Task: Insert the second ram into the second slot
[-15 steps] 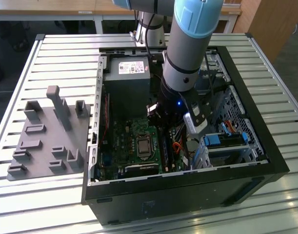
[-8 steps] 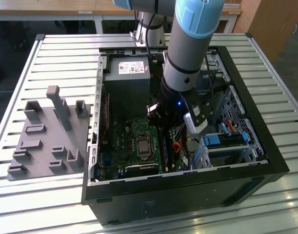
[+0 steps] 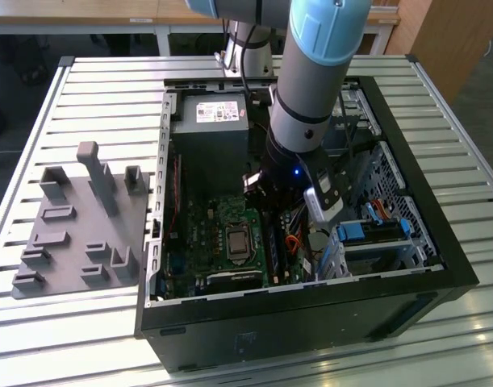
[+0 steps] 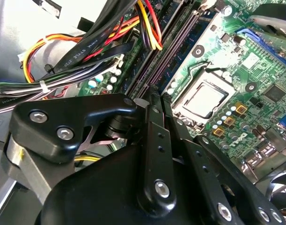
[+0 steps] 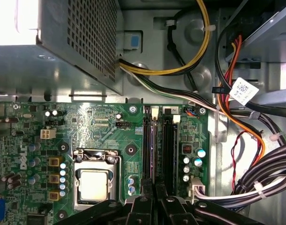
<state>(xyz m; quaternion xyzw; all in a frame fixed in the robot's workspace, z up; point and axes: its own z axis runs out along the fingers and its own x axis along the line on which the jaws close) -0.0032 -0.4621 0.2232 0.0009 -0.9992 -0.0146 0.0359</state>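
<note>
One arm (image 3: 311, 97) reaches into the open computer case (image 3: 452, 258) on the desk (image 3: 85, 97), exterior view. Second wrist view: claw (image 4: 156, 96) apparently clenched on the second ram (image 4: 175, 47), edge-on over the memory slots (image 4: 154, 54). First wrist view: the second ram lined along its slot; best pressed straight, evenly.

Silver-grey arm (image 3: 304, 101) with pale-blue joint caps (image 3: 327, 24) — black hand (image 4: 154, 99), its linkages studded with silver screws (image 4: 162, 188).

Robotics lab: slatted metal table (image 3: 68, 89) bearing an open PC case (image 3: 311, 326), robot arm (image 3: 315, 72) above the case, grey fixture plate (image 3: 73, 242) beside it, desks (image 3: 68, 10) behind it.
</note>
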